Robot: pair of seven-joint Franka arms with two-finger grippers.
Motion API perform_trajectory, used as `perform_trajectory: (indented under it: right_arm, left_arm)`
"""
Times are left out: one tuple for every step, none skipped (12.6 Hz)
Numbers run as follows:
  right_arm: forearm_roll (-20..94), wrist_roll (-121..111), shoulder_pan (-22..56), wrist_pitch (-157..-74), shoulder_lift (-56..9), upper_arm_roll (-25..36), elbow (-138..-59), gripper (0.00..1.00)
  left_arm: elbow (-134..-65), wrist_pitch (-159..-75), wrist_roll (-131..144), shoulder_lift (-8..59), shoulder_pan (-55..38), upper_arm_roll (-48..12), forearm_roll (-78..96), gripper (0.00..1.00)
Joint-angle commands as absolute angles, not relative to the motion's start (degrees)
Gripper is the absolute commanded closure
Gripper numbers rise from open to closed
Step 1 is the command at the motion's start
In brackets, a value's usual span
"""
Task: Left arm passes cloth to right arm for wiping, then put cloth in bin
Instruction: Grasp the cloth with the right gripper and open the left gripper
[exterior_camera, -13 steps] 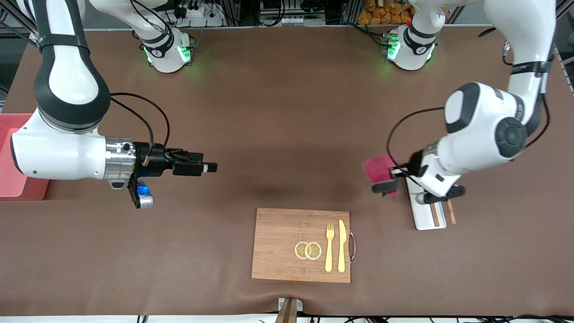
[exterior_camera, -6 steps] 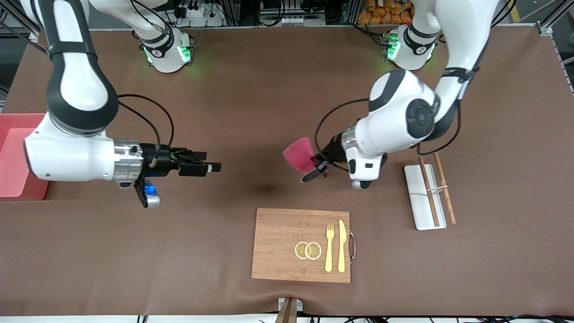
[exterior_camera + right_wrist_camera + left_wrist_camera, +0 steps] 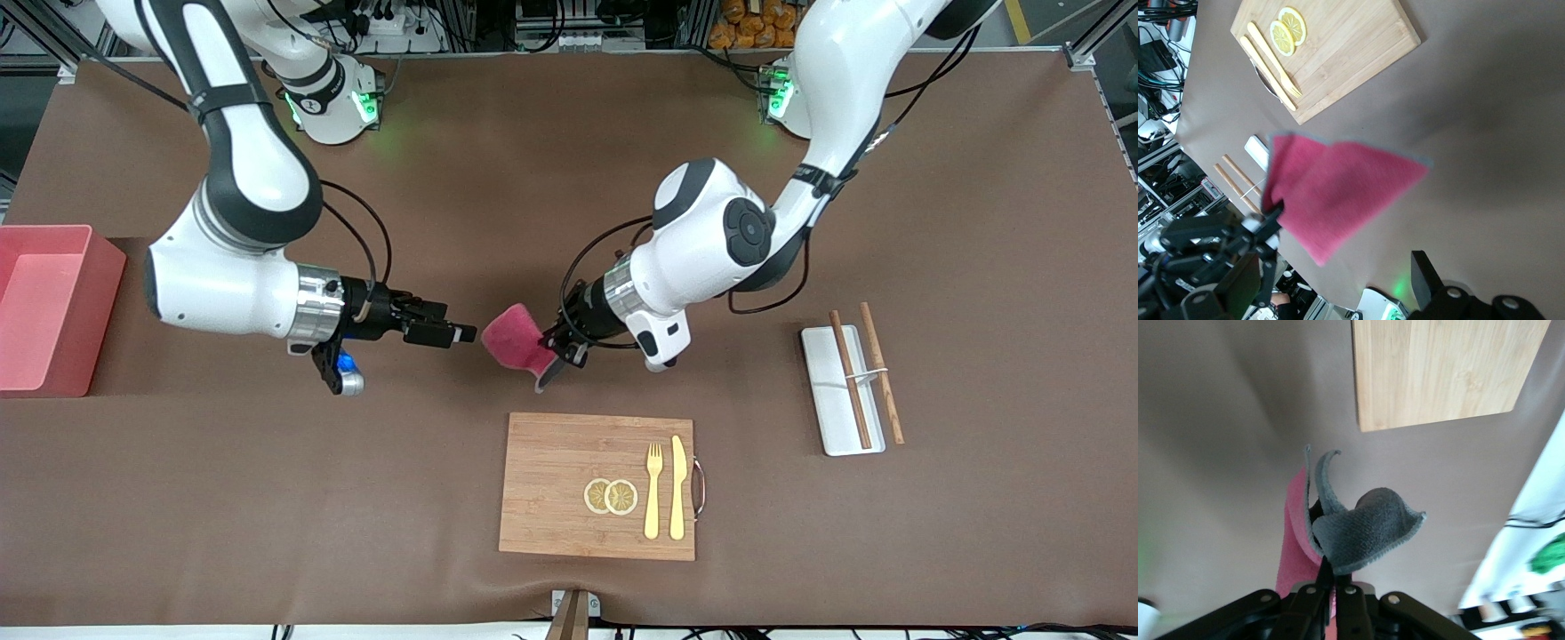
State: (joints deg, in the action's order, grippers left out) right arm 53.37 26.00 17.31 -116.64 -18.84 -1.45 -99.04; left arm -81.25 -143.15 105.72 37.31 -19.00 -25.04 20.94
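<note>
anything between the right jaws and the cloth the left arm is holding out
Nothing visible. The right gripper, jaws open, is level with the small crimson plush cloth that the left gripper holds clamped over the bare brown table; only open air lies between them. The wooden cutting board lies nearer the front camera, out of the path.

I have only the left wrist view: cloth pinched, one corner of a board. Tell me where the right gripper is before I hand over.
Observer: The right gripper hangs over bare table beside the cloth, toward the right arm's end, with a small gap between them.
Operator: Report its jaws.
Observer: Open and pointing at the cloth, which the left gripper holds clamped.
Operator: Name where the bin sits.
Observer: The bin stands at the right arm's end of the table.
</note>
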Motion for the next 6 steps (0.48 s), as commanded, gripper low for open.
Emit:
perform_trajectory:
  right_arm:
    - [53.7,26.1,19.9,-124.4,-13.3,-1.2,-107.8,0.00]
    - [53.7,26.1,21.3,-128.1,-12.7,-1.3,-109.7,0.00]
    - [53.7,26.1,22.3,-131.5,-12.6,-1.3,-110.6,0.00]
    - [53.8,26.1,23.5,-135.7,-13.1,-1.3,-110.7,0.00]
    - [54.0,26.1,24.4,-140.1,-13.7,-1.3,-110.7,0.00]
    - [54.1,26.1,25.3,-143.8,-14.6,-1.3,-110.6,0.00]
  left_arm:
    - [-77.9,-146.9,112.2,40.4,-20.1,-24.8,22.6,1.00]
    - [-77.9,-148.6,113.8,40.6,-20.1,-24.8,24.4,1.00]
    - [-77.9,-149.8,114.4,40.9,-20.1,-24.7,27.2,1.00]
    - [-77.9,-150.0,114.4,41.0,-20.1,-24.7,28.8,1.00]
    - [-77.9,-150.1,114.5,41.0,-20.1,-24.7,30.0,1.00]
    - [-78.0,-150.1,114.6,41.0,-20.1,-24.7,30.7,1.00]
